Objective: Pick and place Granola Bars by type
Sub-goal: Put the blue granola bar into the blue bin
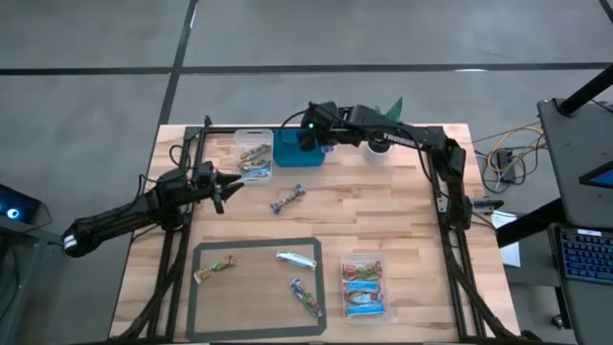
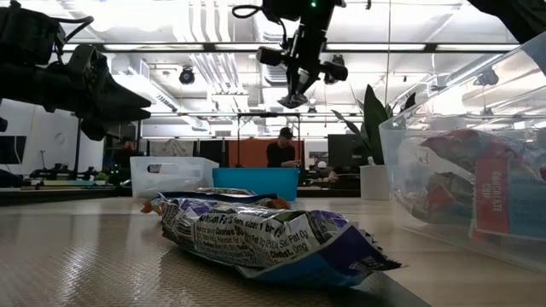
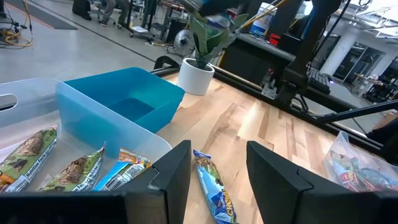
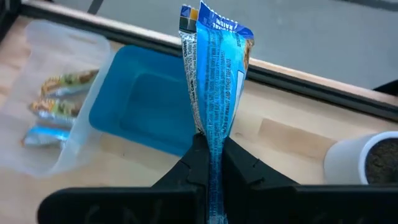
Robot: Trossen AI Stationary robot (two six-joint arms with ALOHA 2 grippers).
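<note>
Hanging high over the teal bin at the desk's far edge, the right tool is pinched fully shut on a bright blue granola bar, which sticks straight out past its fingertips. Just beside that bin sits a clear tub with a few bars inside, and on the tool's other side stands a white plant pot. Plenty of bare wood in front of that bin!

Over to the left tool: jaws roughly halfway apart, nothing between them, hovering near the tub's corner. Right ahead of it lies a loose blue bar on open planks. Nearer the front edge, a grey-outlined rectangle frames three more bars, well apart from one another, and a second clear tub beside it holds blue ones. Beyond the desk: an office floor, ceiling lights, a person standing at the back.
</note>
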